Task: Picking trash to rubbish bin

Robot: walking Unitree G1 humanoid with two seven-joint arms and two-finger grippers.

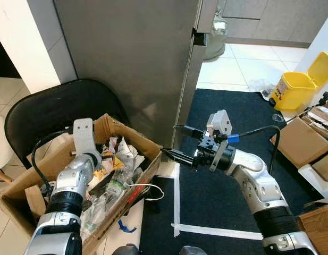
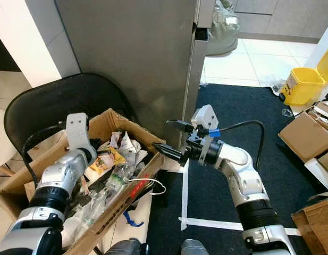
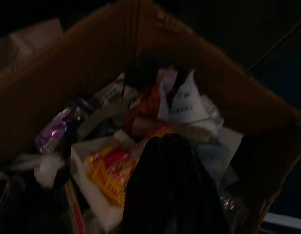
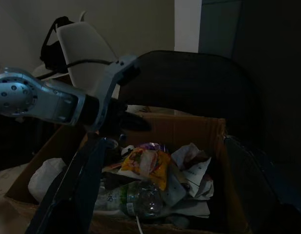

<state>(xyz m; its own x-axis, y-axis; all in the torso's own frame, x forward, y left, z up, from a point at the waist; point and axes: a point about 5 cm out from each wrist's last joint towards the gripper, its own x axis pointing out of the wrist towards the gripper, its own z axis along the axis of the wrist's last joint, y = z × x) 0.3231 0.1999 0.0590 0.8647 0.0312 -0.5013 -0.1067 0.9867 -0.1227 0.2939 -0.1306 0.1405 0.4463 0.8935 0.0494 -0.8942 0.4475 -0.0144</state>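
Left gripper (image 4: 123, 122) over box (image 1: 148, 146), right gripper (image 1: 179, 142) beside

Left tool (image 2: 111, 150) lowered, right tool (image 1: 177, 142) raised, fingers parted

One open cardboard box (image 1: 148, 146) sits at the lower left of the head view, heaped with trash. In the heap, one yellow snack wrapper (image 2: 106, 159), one clear plastic bottle (image 1: 115, 186) and one crumpled white paper (image 1: 125, 150) can be counted; the rest is too jumbled to number. One black chair (image 1: 52, 111) stands behind it. One yellow bin (image 1: 296, 87) sits at the upper right. Two robot arms show. At least three more cardboard boxes (image 1: 296, 139) line the right edge.
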